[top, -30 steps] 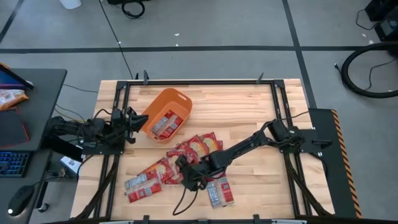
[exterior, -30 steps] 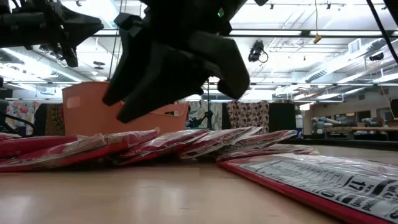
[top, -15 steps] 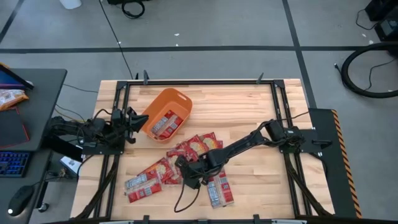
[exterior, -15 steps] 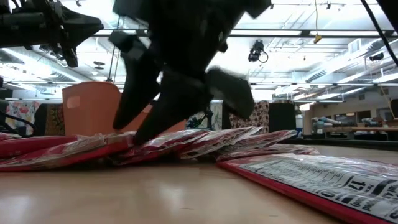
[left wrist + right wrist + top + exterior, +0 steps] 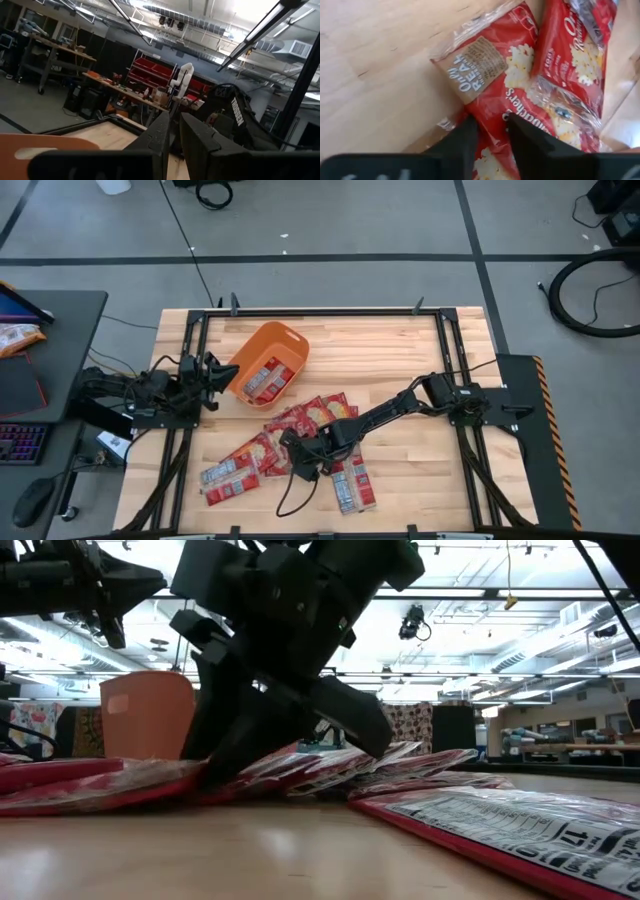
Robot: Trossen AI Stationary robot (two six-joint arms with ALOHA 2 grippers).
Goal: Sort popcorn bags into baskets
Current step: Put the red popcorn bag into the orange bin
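Note:
Several red popcorn bags (image 5: 312, 418) lie flat in a loose, overlapping pile on the wooden table. Others lie in the orange basket (image 5: 283, 337) at the far left. My right gripper (image 5: 297, 462) is down on the pile's near left part, closing on one popcorn bag (image 5: 492, 102); in the low view (image 5: 285, 740) it stands on the pile. My left gripper (image 5: 216, 373) waits shut and empty, beside the basket's left wall; the basket's rim shows in the left wrist view (image 5: 30, 147). My right gripper is closing its two fingers over the red bag's face (image 5: 492, 131), a little in from the end with the brown label (image 5: 475, 70). The fingers come from above, slanting from the table's right. The bag lies on the pile and the table.
One bag (image 5: 351, 488) lies apart near the front edge, printed back up, and shows close in the low view (image 5: 520, 825). More bags (image 5: 232, 470) lie to the near left. A black cable (image 5: 288, 502) loops below my right gripper. Bare wood lies at the far right.
My right gripper has gone down onto the pile. Its fingers, spread wide a second ago, are closing on the bag.

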